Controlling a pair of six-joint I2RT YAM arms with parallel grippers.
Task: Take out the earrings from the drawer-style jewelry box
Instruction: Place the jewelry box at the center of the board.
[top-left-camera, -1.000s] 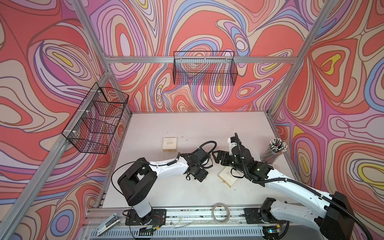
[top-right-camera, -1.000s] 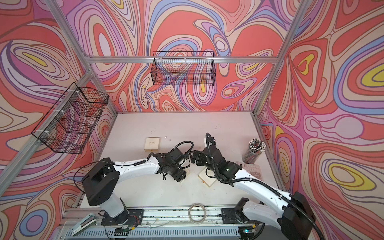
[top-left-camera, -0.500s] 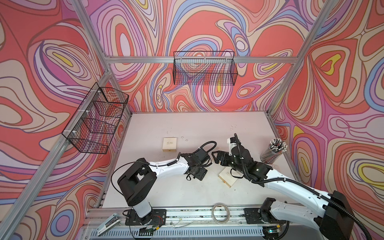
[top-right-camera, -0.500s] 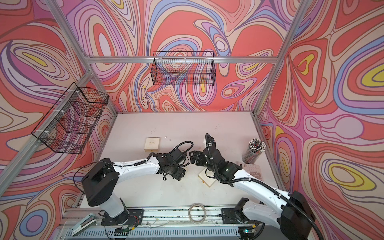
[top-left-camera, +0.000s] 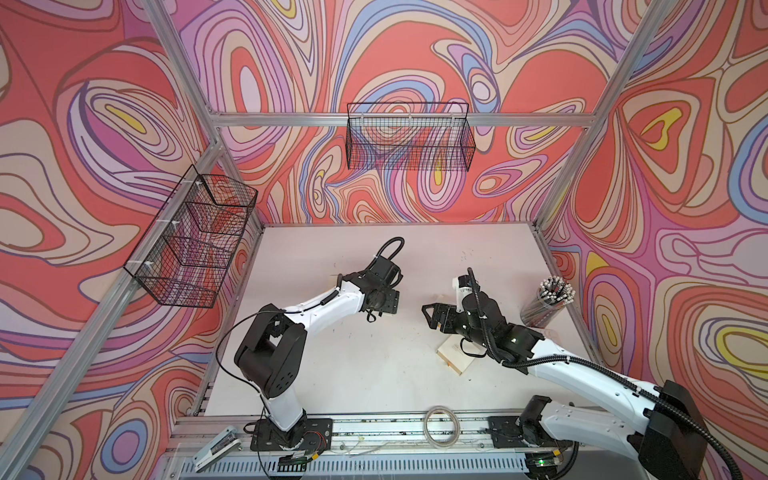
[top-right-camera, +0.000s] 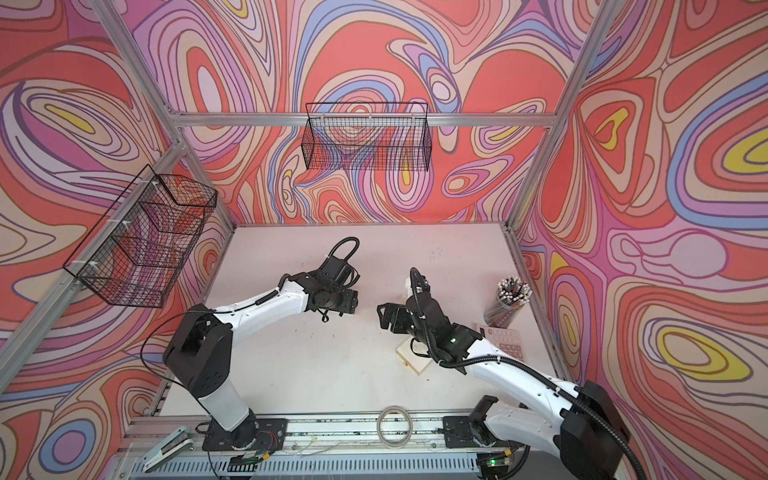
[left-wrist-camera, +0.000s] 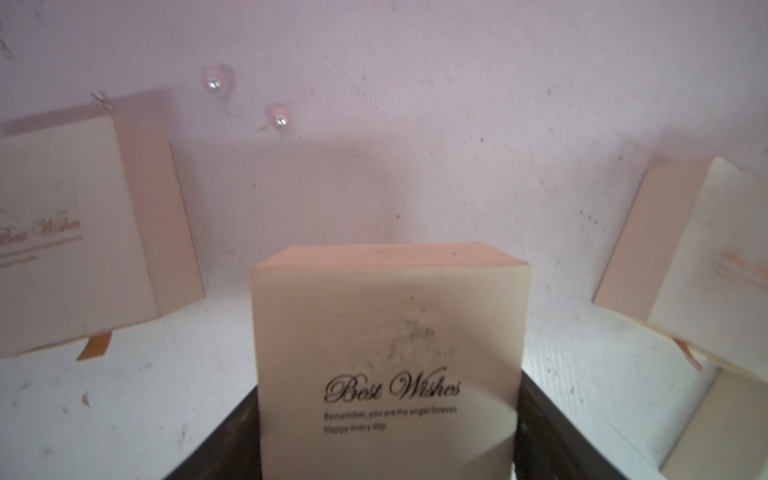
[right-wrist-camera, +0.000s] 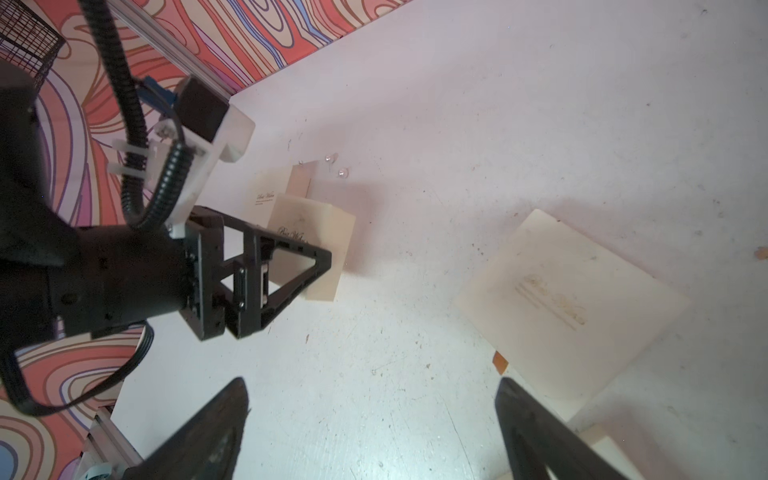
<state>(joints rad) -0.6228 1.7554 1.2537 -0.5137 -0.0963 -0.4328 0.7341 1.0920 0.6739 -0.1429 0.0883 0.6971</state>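
**A:** What are the fingers doing?

**B:** The left fingers (left-wrist-camera: 557, 440) pinch a cream box (left-wrist-camera: 386, 332) by its two sides. It seems raised off the surface (left-wrist-camera: 457, 104). The right fingers (right-wrist-camera: 208, 432) stand spread wide and empty, near a second box (right-wrist-camera: 569, 299).

**A:** And the earrings?

**B:** Two pearly earrings (left-wrist-camera: 280, 119) lie loose on the surface, just beside a third box (left-wrist-camera: 75, 232). Whether more sit inside the pinched box cannot be seen.

**A:** What could go wrong?

**B:** The card looks smooth, so the box may slip or twist in the pinch. If it tilts, its drawer could slide out and scatter small pieces. A low sweep of either arm could also roll the loose earrings away.
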